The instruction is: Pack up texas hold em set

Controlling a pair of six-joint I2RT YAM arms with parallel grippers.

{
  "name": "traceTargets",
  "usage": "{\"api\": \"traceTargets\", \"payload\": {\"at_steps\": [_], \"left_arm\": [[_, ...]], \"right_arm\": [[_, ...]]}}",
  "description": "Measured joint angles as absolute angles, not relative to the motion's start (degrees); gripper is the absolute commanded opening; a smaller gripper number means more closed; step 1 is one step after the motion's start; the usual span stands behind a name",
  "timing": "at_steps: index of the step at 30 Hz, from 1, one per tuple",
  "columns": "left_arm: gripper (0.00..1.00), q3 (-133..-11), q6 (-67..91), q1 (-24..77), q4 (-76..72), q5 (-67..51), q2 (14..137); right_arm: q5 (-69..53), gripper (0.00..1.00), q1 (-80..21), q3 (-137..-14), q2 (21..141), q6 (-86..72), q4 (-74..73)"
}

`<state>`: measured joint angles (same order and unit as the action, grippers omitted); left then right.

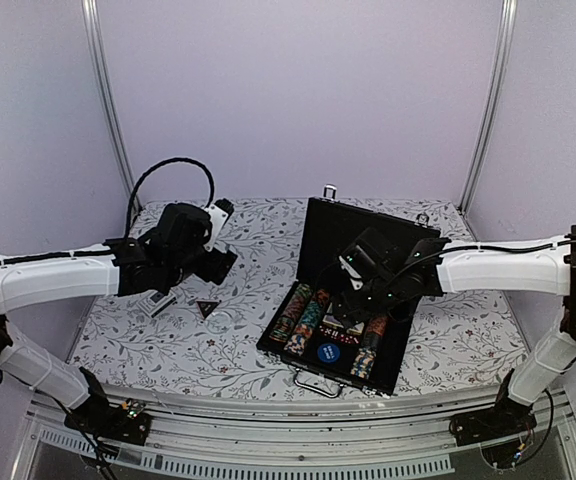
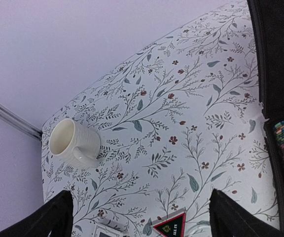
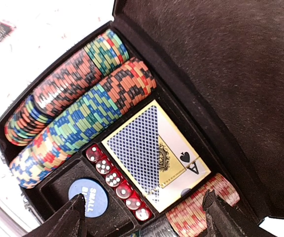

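Loose item: triangle (image 2: pixel 170 224) lying on counter (image 2: pixel 181 98), beside open case (image 1: pixel 333 230).
Detail: left gripper (image 2: pixel 140 195) hovering above it, jaws apart; right gripper (image 3: pixel 144 197) hanging wide apart over case. Advising centring first, then pinching the flat edges squarely.

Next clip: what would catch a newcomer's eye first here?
The open black briefcase sits right of centre, with rows of multicoloured poker chips, red dice, a card deck and a blue disc packed below the open right gripper. Left of it, a black triangle lies on the floral table under the open left gripper, and a cream mug stands alone near the table's corner.
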<state>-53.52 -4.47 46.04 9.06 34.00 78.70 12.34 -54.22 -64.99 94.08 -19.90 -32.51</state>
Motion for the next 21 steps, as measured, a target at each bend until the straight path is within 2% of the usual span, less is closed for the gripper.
{"api": "traceTargets", "payload": {"at_steps": [6, 10, 21], "left_arm": [[0.96, -54.37, -2.42, 43.18, 11.79, 31.51, 79.42], [0.95, -56.55, 2.52, 37.91, 16.19, 27.46, 80.51], [0.96, -49.17, 18.28, 15.94, 23.03, 13.19, 73.63]], "right_arm": [[8.56, 0.83, -51.33, -58.30, 86.83, -19.90, -27.68], [6.79, 0.84, -49.63, -55.51, 83.35, -18.85, -25.19], [1.76, 0.85, -47.11, -49.28, 77.41, -15.49, -17.02]]}}
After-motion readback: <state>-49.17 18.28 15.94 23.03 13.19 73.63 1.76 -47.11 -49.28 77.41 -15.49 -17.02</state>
